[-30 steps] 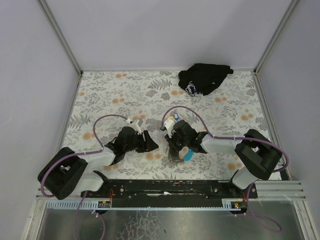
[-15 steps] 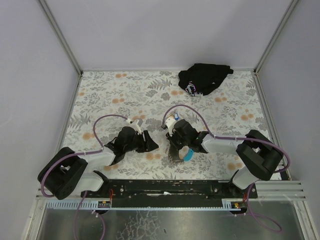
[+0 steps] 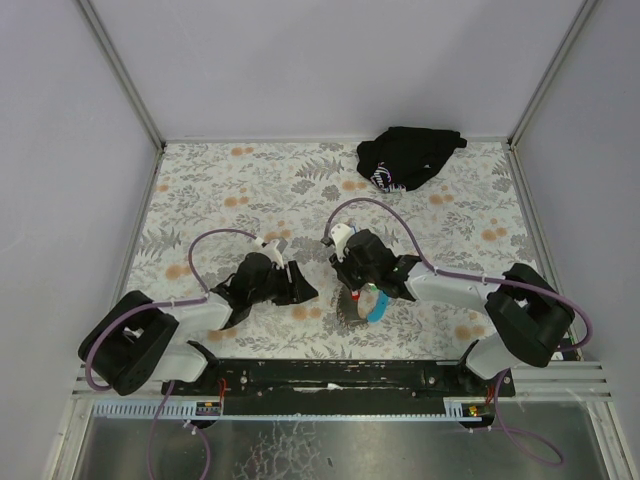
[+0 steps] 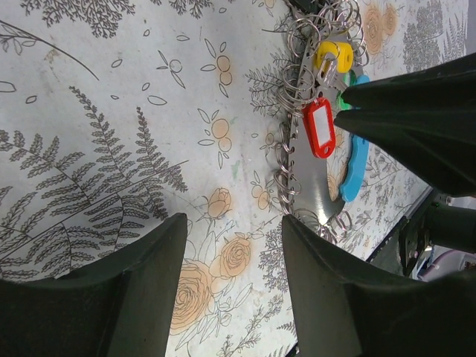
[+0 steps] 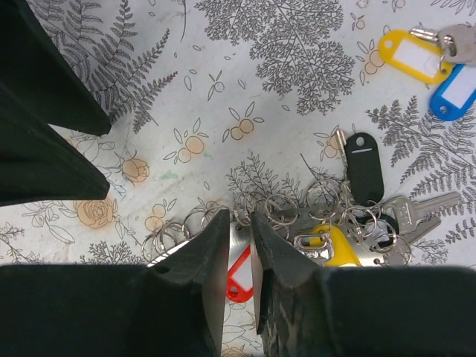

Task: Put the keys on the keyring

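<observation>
No legible text anywhere. Black cloth bundle (image 3: 408, 157) at the far edge of the worktop (image 3: 240, 190): small white print on its near fold, too small to read. Red tag (image 4: 320, 128): white label window, blank. Yellow tag (image 5: 413, 53) and blue tag (image 5: 455, 91): white windows, both blank. Black tag (image 5: 364, 175): thin pale outline only, no lettering. Keys (image 5: 416, 212): any stamp on the metal is too small to make out.

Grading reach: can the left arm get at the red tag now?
Probably yes: the left gripper stands open facing the red tag, nothing between them, though the right gripper crowds it.
</observation>
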`<state>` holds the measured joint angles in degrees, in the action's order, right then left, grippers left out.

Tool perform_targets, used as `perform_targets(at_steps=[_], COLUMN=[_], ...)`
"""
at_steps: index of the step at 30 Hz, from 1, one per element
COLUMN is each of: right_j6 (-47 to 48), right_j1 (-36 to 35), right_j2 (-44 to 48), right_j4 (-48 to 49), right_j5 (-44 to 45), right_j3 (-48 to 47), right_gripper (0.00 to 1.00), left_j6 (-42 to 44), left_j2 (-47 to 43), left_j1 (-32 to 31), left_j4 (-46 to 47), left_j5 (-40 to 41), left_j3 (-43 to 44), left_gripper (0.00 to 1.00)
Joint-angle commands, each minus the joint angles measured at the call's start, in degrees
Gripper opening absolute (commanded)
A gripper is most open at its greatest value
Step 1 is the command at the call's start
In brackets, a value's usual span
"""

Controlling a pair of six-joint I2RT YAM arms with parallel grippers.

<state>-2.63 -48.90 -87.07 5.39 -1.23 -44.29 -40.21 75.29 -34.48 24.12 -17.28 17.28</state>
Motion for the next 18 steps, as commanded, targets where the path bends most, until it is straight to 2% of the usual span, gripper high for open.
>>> perform_targets(at_steps=[1, 12, 18], right_j6=[-0.3, 1.3, 0.6], right_j1=[0.4, 0.4, 0.4], right_j2=[-1.0, -6.3, -7.9], right_j4=[-2.0, -4.4, -5.0], right_j5=[2.6, 1.1, 3.6], right_j3=[-2.8, -6.0, -6.9], right_gripper=[0.24, 0.19, 0.24], left_j6=[-0.1, 0.4, 0.4], left_j2=[1.6, 2.3, 2.7], left_j1=[-0.3, -0.3, -0.3], left_j4=[4.7, 4.5, 4.7], left_j5=[-1.4, -1.1, -1.5], left_j3=[1.7, 2.0, 2.1], left_gripper=[0.53, 0.54, 0.53])
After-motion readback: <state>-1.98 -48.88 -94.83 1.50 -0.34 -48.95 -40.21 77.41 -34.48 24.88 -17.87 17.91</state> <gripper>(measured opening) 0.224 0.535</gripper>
